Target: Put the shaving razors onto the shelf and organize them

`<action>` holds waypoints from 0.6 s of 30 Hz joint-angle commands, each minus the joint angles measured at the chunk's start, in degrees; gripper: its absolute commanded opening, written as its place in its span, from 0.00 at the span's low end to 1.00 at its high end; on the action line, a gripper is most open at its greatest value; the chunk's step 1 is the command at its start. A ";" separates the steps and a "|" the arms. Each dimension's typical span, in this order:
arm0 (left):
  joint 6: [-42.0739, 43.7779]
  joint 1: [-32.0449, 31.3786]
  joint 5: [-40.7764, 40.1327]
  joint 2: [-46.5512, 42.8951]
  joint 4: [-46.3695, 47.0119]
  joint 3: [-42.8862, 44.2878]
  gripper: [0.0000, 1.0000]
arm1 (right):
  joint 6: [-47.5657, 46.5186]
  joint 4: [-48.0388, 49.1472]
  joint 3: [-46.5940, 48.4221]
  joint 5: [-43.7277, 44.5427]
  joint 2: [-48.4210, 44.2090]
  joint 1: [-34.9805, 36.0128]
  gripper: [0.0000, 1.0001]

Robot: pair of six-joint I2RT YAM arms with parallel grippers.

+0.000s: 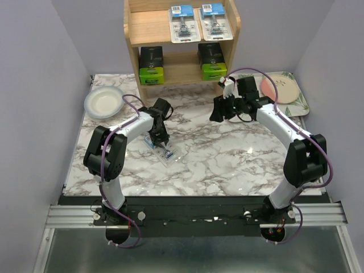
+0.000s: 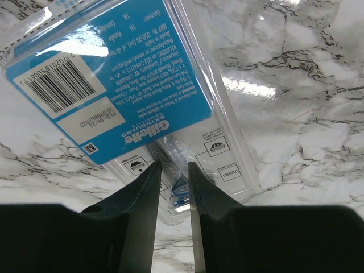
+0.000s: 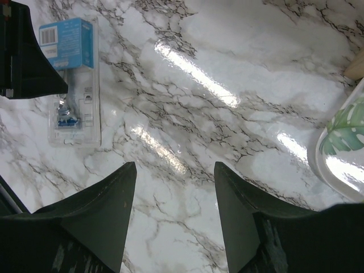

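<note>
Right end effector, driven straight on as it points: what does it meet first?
Bare marble tabletop, likely; depth is unclear. The right end effector aims between the blister pack and the floral tray, touching neither.

The left end effector (image 2: 173,166), arm bent low, pinched a blister pack (image 2: 114,85); the right end effector (image 3: 175,166), arm reaching forward, hung partly open.

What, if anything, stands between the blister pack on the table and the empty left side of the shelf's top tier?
Nothing visible: bare marble runs from the blister pack to the shelf. The white bowl sits off left, the right tool off right.
</note>
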 commanded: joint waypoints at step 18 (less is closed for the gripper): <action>-3.59 0.91 2.21 1.24 5.24 -4.48 0.45 | -0.47 0.49 -3.07 -2.43 -4.77 0.08 0.66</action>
